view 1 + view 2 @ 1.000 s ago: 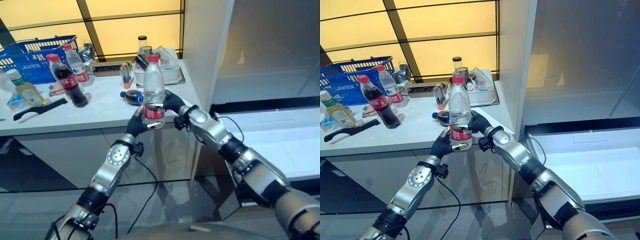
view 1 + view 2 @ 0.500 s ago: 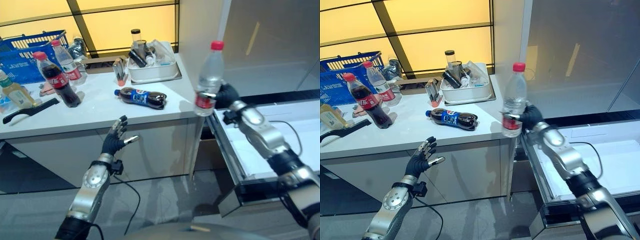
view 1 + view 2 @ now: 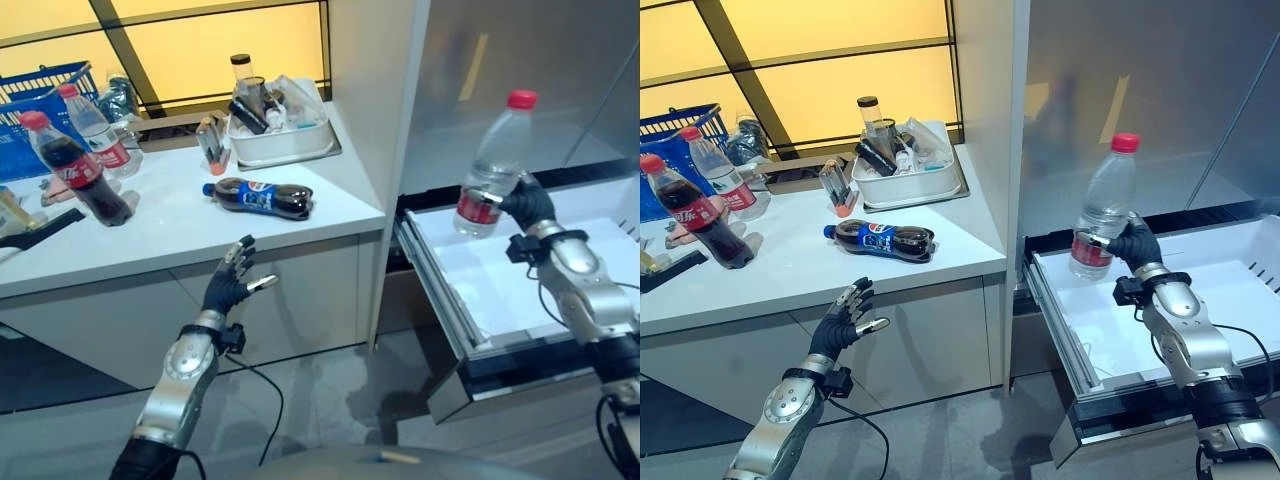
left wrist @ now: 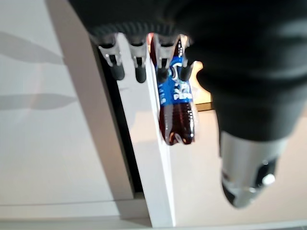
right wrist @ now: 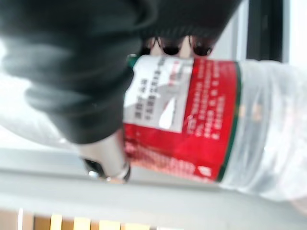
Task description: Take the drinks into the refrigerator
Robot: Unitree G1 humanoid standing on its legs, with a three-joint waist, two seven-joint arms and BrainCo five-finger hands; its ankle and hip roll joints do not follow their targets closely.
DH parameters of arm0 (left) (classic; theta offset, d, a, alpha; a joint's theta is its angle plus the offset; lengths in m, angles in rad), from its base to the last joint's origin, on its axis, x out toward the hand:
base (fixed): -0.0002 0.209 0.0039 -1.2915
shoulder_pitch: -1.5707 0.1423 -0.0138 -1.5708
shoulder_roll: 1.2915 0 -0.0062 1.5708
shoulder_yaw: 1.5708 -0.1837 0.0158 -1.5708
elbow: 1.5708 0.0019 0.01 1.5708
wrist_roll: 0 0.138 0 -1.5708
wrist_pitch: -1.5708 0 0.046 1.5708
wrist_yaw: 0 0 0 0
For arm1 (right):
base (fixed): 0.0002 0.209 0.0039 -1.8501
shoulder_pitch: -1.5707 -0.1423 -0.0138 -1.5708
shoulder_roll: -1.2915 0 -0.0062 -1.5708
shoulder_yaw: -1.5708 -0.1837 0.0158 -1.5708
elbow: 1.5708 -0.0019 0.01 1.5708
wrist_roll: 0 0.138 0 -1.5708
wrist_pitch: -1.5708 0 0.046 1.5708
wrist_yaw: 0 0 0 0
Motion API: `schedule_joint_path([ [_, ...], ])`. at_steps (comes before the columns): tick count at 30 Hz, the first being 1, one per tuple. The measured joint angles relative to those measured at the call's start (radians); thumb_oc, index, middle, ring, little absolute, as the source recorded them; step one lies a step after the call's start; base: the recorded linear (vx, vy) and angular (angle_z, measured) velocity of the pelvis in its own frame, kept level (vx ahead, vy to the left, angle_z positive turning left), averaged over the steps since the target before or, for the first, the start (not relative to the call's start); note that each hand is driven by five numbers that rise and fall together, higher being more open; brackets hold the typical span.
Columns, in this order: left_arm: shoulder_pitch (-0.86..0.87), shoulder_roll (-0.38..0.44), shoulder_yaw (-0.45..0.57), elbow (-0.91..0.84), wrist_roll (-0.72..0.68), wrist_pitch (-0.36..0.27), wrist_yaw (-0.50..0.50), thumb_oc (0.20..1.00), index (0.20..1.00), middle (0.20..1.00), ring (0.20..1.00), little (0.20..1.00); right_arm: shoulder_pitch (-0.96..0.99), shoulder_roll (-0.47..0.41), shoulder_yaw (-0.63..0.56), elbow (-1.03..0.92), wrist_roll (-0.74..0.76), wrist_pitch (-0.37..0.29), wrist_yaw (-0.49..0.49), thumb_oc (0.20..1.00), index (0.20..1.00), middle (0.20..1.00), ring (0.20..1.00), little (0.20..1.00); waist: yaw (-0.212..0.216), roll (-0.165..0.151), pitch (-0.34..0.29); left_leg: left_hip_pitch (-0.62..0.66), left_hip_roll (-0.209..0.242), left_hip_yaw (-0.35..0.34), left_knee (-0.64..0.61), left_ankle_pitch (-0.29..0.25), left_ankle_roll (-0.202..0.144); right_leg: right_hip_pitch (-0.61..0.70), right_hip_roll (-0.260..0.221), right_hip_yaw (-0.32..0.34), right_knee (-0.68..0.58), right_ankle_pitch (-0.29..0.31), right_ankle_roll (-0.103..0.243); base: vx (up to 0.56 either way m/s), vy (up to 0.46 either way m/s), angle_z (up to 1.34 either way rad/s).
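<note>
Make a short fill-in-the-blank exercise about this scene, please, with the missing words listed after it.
1. The right hand holds a clear water bottle with a ____ cap.
2. That bottle is held above the open white ____ of the refrigerator.
3. The cola bottle with the blue label ____ on its side on the counter.
4. The left hand, in front of the counter, is ____ and holds nothing.

Missing words: red; drawer; lies; open

Right hand [image 3: 1137, 243] wrapped round a clear plastic water bottle with red cap and red label [image 3: 1098, 207], upright above the open white refrigerator drawer [image 3: 1160, 320]. Left hand [image 3: 840, 322] spread, low before the white counter [image 3: 800, 270]. Dark cola bottle with blue label [image 3: 880, 240] lying flat there.
</note>
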Motion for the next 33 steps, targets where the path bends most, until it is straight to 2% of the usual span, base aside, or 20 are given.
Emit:
schedule_joint_path([
  [7,0.056,0.006,0.065,-0.058,-0.027,0.0,-0.008,1.0,1.0,1.0,1.0,1.0,0.166,-0.024,-0.193,0.013,-0.07,-0.03,-0.038,0.2,0.2,0.2,0.2,0.2,-0.002,-0.002,0.011,-0.001,0.0,0.001,0.0,-0.007,0.002,-0.004,-0.002,0.005,0.002,-0.001,0.003,0.01,-0.01,-0.02],
  [13,0.091,0.027,0.083,-0.157,-0.031,0.0,-0.036,1.0,1.0,1.0,1.0,1.0,0.262,-0.029,-0.202,0.108,-0.258,-0.002,-0.042,0.2,0.2,0.2,0.2,0.2,-0.012,-0.005,0.015,-0.001,-0.002,0.001,0.0,-0.007,0.001,-0.004,-0.002,0.008,0.004,-0.001,0.004,0.0,-0.004,-0.02],
  [18,0.148,0.094,0.057,-0.213,-0.066,0.0,-0.086,1.0,1.0,1.0,1.0,1.0,0.216,-0.033,-0.15,0.336,-0.382,0.013,-0.051,0.2,0.2,0.2,0.2,0.2,-0.02,-0.002,0.014,0.0,-0.001,-0.001,-0.001,-0.008,0.001,-0.003,-0.002,0.007,0.001,-0.001,0.004,-0.01,0.0,0.0],
  [19,0.156,0.101,0.045,-0.215,-0.079,-0.002,-0.088,1.0,1.0,1.0,1.0,1.0,0.154,-0.038,-0.104,0.428,-0.398,-0.002,-0.055,0.2,0.2,0.2,0.2,0.2,-0.004,-0.001,0.014,0.0,-0.001,-0.002,-0.003,-0.009,-0.001,-0.003,-0.001,0.007,-0.001,-0.002,0.005,-0.04,0.006,-0.02],
  [22,0.158,0.139,-0.022,-0.221,-0.118,-0.002,-0.114,1.0,1.0,1.0,1.0,1.0,-0.023,-0.076,0.063,0.666,-0.468,0.011,-0.063,0.2,0.2,0.2,0.2,0.2,0.004,-0.005,0.013,-0.003,-0.001,-0.005,-0.001,-0.008,-0.001,-0.002,0.0,0.004,-0.002,-0.004,0.007,-0.04,0.01,0.02],
  [26,0.155,0.165,-0.09,-0.24,-0.147,-0.001,-0.119,1.0,1.0,1.0,1.0,1.0,-0.2,-0.072,0.262,0.911,-0.564,0.02,-0.063,0.2,0.2,0.2,0.2,0.2,0.038,-0.006,0.017,-0.029,-0.004,-0.013,0.001,-0.003,0.002,-0.028,-0.002,-0.003,-0.001,0.004,0.003,-0.09,0.016,0.05],
  [27,0.151,0.172,-0.101,-0.247,-0.151,-0.001,-0.121,1.0,1.0,1.0,1.0,1.0,-0.218,-0.073,0.282,0.934,-0.585,0.027,-0.059,0.2,0.2,0.2,0.2,0.2,0.034,-0.003,0.018,-0.038,-0.005,-0.017,0.001,0.001,0.003,-0.035,-0.003,-0.007,-0.001,0.006,0.004,-0.12,0.001,0.17],
  [30,0.131,0.194,-0.151,-0.259,-0.154,-0.002,-0.13,1.0,1.0,1.0,1.0,1.0,-0.291,-0.059,0.368,1.019,-0.652,0.036,-0.058,0.2,0.2,0.2,0.2,0.2,0.058,0.003,0.032,-0.072,-0.012,-0.029,0.002,0.014,0.003,-0.063,-0.007,-0.019,0.004,0.012,0.004,-0.14,0.01,0.11],
  [33,0.033,0.257,-0.247,-0.253,-0.128,-0.001,-0.145,1.0,1.0,1.0,1.0,1.0,-0.431,-0.055,0.507,1.05,-0.757,0.048,-0.053,0.2,0.2,0.2,0.2,0.2,0.055,0.039,0.077,-0.126,-0.015,-0.033,0.002,0.031,0.006,-0.11,-0.01,-0.026,0.004,0.029,0.003,-0.11,0.036,0.07],
])
